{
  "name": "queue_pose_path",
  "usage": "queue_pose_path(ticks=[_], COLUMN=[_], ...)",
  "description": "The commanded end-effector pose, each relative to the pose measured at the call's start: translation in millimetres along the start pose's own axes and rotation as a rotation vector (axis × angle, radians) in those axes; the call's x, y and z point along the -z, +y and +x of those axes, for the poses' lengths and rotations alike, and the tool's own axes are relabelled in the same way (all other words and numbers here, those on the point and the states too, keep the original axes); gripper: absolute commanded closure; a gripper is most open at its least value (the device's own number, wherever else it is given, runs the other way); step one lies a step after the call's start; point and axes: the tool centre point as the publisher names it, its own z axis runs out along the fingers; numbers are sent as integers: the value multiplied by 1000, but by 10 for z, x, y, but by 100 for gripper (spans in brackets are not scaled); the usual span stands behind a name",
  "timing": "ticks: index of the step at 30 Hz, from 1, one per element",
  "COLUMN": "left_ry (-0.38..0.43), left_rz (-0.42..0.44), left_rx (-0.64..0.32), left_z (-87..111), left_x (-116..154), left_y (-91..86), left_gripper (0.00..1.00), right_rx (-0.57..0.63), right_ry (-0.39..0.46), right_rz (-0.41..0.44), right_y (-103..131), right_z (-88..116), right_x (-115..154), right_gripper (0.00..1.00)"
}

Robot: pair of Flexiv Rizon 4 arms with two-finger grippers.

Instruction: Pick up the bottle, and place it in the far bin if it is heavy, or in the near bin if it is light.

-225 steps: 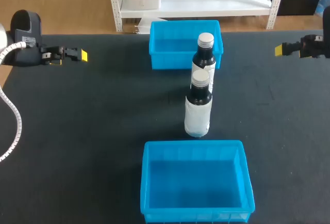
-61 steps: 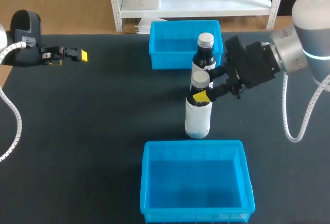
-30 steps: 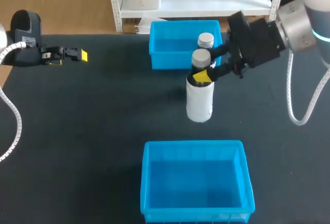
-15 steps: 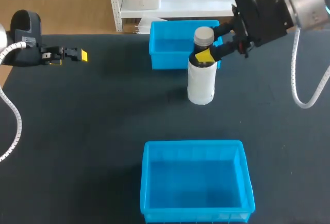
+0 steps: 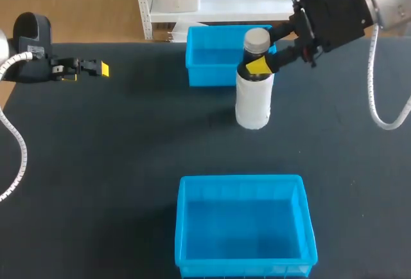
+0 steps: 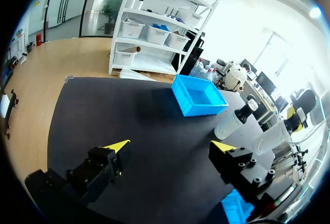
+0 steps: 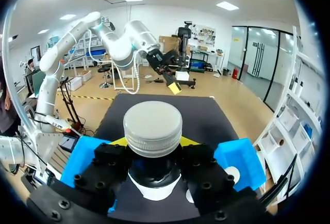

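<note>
Holding: the bottle (image 5: 254, 96) is clamped at its neck, just under the cap (image 5: 257, 38), by the right gripper (image 5: 260, 67); both fingers are pressed against it from opposite sides.
Bottle position: it is held upright and appears raised off the worktop (image 5: 128, 137), just on the near side of the far bin (image 5: 192, 60); the near bin (image 5: 182, 227) is well apart, toward the robot.
Axis: the long axis is kept vertical, and the neck is reached sideways from the right.
Left gripper (image 5: 96, 69): it is kept at the worktop's left edge, well apart from the bottle, with fingers spread wide and nothing held.
Views: the grip around the neck is shown closely only in the right wrist view, under the cap (image 7: 153, 128); the layout of both bins is given most clearly by the head view.
Bin choice: the weight cannot be seen, so neither bin can be judged correct.
</note>
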Motion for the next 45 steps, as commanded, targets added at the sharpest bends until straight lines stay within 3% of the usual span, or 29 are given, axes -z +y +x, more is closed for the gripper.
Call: queue_pose_path(ticks=[1,24,45], left_ry=[0,0,0], left_rz=[0,0,0], left_rx=[0,0,0], left_z=[0,0,0], left_x=[0,0,0], left_y=[0,0,0], left_gripper=[0,0,0], right_rx=[8,40,59], right_ry=[2,2,-34], right_rz=[6,-107,-200], right_y=[212,1109,1477], right_z=[-39,-165,36], right_x=[-18,-399,-809], right_gripper=[100,100,100])
